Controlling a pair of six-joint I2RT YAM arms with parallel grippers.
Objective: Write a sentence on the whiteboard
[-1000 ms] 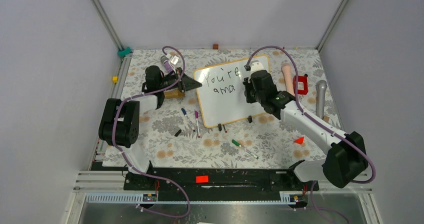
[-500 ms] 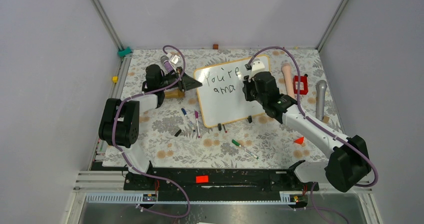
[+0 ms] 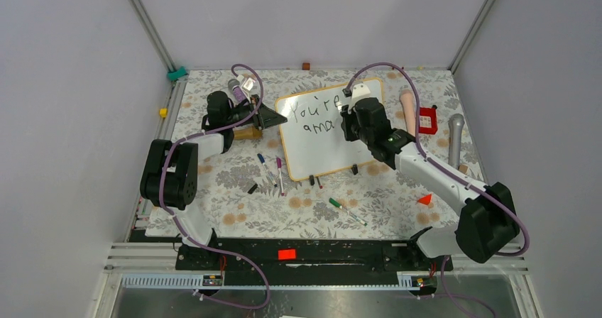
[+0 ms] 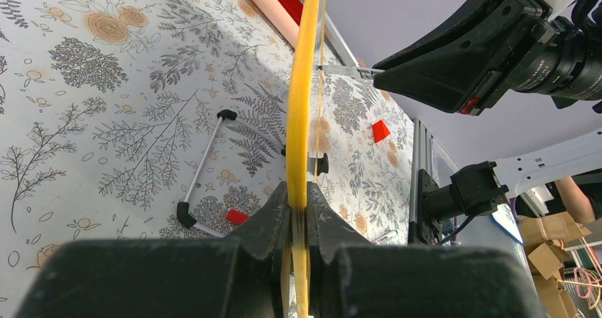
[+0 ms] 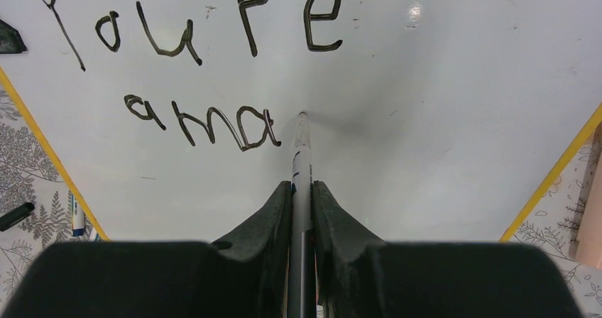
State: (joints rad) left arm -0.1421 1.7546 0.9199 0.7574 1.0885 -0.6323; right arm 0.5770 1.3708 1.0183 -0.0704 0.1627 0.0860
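While left gripper (image 4: 298, 199) pinches whiteboard (image 4: 302, 84) edge, right gripper (image 5: 302, 190) clamps marker (image 5: 302, 144) — tip on board, beside sentence (image 5: 190, 124).

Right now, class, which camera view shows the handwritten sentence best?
The right wrist view: the sentence is large and legible, reading "You're ama". Top external shows it small; left wrist sees only the whiteboard edge-on, no writing.

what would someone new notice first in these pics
The white board stands out at the middle of the flowered table, with dark handwriting reading "You're ama". The right gripper holds a marker with its tip at the board just right of "ama". The left gripper clamps the board's yellow edge.
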